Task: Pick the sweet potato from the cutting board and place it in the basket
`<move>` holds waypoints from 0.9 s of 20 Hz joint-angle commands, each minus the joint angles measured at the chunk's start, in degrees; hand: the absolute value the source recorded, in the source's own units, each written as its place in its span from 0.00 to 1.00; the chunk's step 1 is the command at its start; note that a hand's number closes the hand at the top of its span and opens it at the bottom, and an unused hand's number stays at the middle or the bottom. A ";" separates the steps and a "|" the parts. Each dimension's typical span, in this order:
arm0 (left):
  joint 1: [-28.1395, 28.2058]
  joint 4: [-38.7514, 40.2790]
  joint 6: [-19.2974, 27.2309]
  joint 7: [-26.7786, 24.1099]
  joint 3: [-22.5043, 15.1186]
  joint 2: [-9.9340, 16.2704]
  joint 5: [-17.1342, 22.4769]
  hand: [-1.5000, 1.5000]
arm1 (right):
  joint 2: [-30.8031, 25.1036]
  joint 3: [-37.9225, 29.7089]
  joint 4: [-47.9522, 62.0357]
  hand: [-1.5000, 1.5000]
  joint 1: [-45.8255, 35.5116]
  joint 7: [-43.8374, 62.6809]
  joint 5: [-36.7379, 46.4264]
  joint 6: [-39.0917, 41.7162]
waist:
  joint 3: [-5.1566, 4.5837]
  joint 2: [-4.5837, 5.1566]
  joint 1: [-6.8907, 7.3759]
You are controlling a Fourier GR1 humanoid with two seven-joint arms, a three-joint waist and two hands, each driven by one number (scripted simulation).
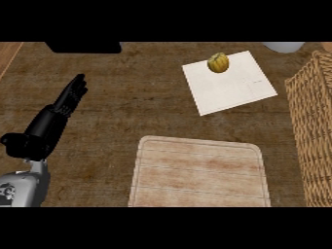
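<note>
Brown wooden counter (125, 112) fills the view. Straight fingers, pressed together, point up and away on the left hand (50, 124), holding nothing. Right of it lies a bare cutting board (197, 172). What may be the sweet potato (218, 62) sits on a white sheet (230, 85), near the basket (325, 126).

The basket (325, 126) is running off the right edge, while a black shape (83, 47) and a pale dish (283, 46) are being cut off at the top.
</note>
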 commanded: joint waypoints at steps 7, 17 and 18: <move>2.53 -1.99 -0.60 0.25 -0.14 -0.98 -0.68 0.50 | 0.88 -2.64 10.15 0.00 -11.52 -5.00 3.78 6.73 | -0.07 -0.13 -0.25; 1.16 -2.90 0.50 2.70 -0.61 -2.16 -1.27 0.50 | -2.96 -14.06 14.54 0.00 -11.32 4.44 -10.01 16.73 | -0.06 -0.24 -0.71; -1.08 -0.99 -2.24 2.84 3.09 1.09 1.78 0.50 | -5.58 -15.44 17.78 0.00 -10.43 4.16 -11.30 21.55 | -0.05 -0.17 -0.80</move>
